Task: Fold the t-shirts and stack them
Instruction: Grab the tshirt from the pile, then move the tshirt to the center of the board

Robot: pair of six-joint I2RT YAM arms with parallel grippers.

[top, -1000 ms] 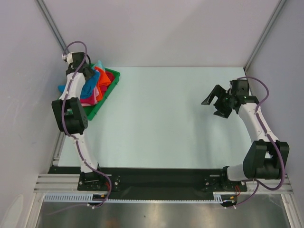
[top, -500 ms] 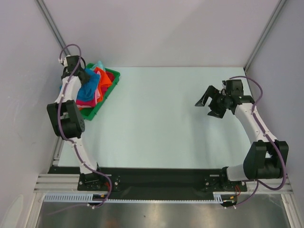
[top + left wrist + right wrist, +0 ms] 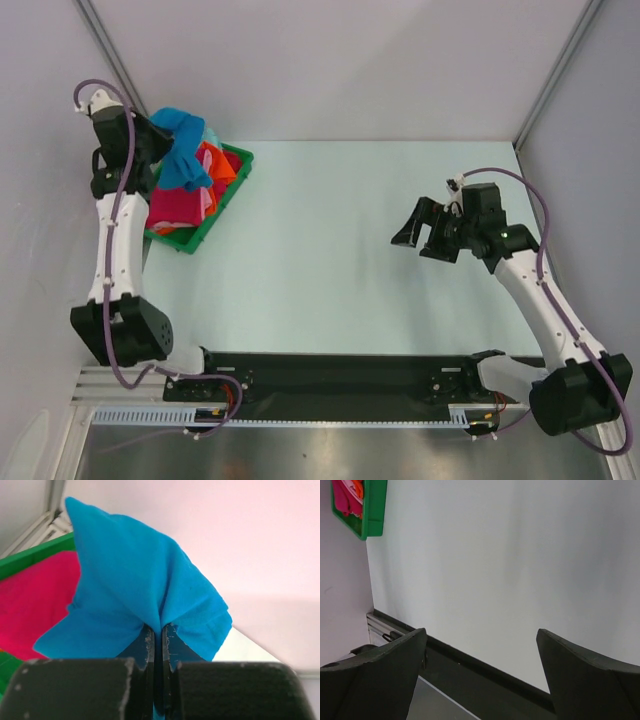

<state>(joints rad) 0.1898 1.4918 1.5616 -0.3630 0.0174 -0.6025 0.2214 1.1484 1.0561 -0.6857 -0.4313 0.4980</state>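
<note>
1. The step in hand looks like drawing the first shirt out of the pile: the left gripper [image 3: 160,630] is clamping tight on a fold of the blue t-shirt [image 3: 135,580], with the cloth bunching up above the closed jaws
2. In the top view the blue shirt is hanging from that gripper at the upper left of the frame, over the far end of the green tray [image 3: 200,236]; whether its lower part is touching the pile cannot be told
3. The right gripper [image 3: 425,240] is hovering right of centre over the bare table [image 3: 320,270], its fingers standing wide apart and holding nothing
4. The next move is probably calling for the blue shirt to be carried toward the middle of the frame and spread flat, with the free right gripper taking a second edge
5. The tray is holding the other t-shirts in a loose heap: the magenta t-shirt [image 3: 175,208] is lying at its lower end, the orange t-shirt [image 3: 216,162] toward its upper right, and a pale mint scrap is peeking out at the top
</note>
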